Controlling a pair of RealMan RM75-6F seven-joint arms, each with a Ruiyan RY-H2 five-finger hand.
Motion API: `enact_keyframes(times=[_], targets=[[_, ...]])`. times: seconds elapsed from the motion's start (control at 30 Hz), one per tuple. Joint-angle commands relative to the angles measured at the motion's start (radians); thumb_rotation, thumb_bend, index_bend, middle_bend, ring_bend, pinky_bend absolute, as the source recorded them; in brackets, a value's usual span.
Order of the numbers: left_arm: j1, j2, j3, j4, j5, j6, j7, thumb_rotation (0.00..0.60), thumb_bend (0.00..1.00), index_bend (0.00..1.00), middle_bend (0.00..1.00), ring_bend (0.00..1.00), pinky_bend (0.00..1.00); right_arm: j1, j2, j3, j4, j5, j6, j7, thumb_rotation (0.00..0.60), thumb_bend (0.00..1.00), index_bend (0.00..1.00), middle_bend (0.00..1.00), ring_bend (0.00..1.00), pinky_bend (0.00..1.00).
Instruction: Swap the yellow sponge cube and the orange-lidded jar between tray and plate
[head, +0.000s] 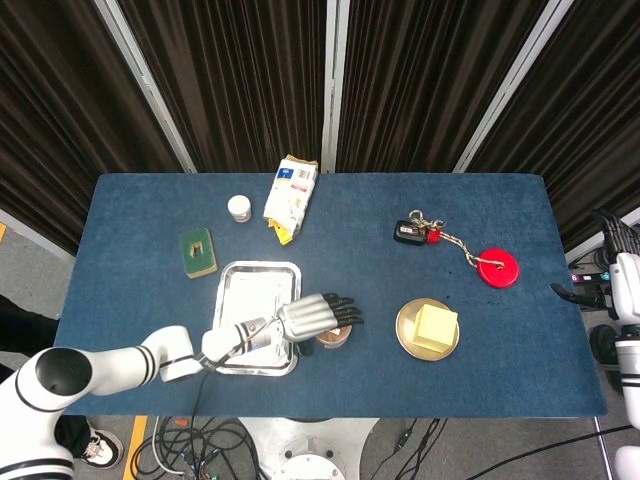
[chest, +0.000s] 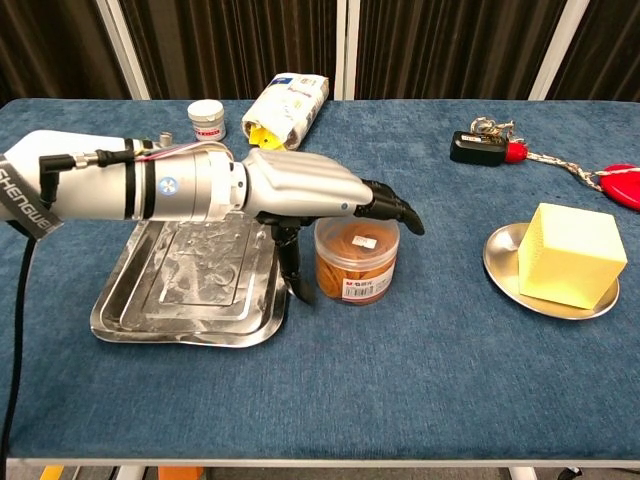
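Observation:
The clear jar with the orange bands inside (chest: 356, 262) stands on the blue cloth between the steel tray (chest: 190, 292) and the plate (chest: 503, 262). My left hand (chest: 312, 194) hovers over it with the fingers stretched flat above the lid and the thumb hanging down by the jar's left side; it holds nothing. From the head view the jar (head: 337, 337) shows only partly under the left hand (head: 318, 314). The yellow sponge cube (chest: 571, 255) sits on the plate (head: 407, 330). The tray (head: 252, 287) holds nothing. My right hand (head: 624, 284) hangs off the table's right edge, fingers apart.
At the back left lie a green sponge (head: 198, 252), a small white pot (head: 239, 208) and a snack bag (head: 290, 196). A key fob (head: 411, 233) on a cord leads to a red disc (head: 497, 268) at the back right.

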Motion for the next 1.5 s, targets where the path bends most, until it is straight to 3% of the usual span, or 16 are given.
enact_keyframes(times=[0.03,0.2,0.63,0.83,1.03,1.33,1.5], targets=[[-0.007,-0.003,0.008,0.008,-0.004,0.009,-0.010,0.600,0.09,0.14,0.12,0.01,0.21,0.001,-0.002,0.002,0.000,0.000,-0.001,-0.002,0.600,0.00,0.00,0.00,0.00,0.00],[-0.011,-0.012,0.017,0.026,-0.013,0.038,-0.013,0.600,0.21,0.24,0.18,0.09,0.30,0.000,-0.003,0.007,-0.003,0.008,-0.005,-0.012,0.600,0.00,0.00,0.00,0.00,0.00],[-0.010,0.013,0.024,0.006,-0.036,0.103,-0.015,0.600,0.29,0.38,0.39,0.30,0.52,-0.004,-0.001,0.014,-0.009,0.019,-0.014,-0.025,0.600,0.00,0.00,0.00,0.00,0.00],[0.003,0.129,0.014,-0.099,-0.069,0.114,0.038,0.600,0.29,0.38,0.39,0.30,0.52,-0.004,0.000,0.018,-0.017,0.018,-0.012,-0.034,0.600,0.00,0.00,0.00,0.00,0.00],[0.089,0.253,0.036,-0.194,-0.147,0.135,0.130,0.600,0.28,0.37,0.39,0.30,0.52,-0.003,-0.002,0.016,-0.020,0.013,-0.015,-0.047,0.600,0.00,0.00,0.00,0.00,0.00],[0.173,0.210,0.082,-0.110,-0.168,0.166,0.108,0.600,0.24,0.35,0.36,0.28,0.49,0.007,-0.020,0.008,-0.033,0.008,-0.024,-0.089,0.600,0.00,0.00,0.00,0.00,0.00],[0.196,0.168,0.093,-0.032,-0.141,0.206,0.068,0.600,0.16,0.30,0.23,0.15,0.38,0.012,-0.020,0.012,-0.043,0.020,-0.031,-0.116,0.600,0.00,0.00,0.00,0.00,0.00]])
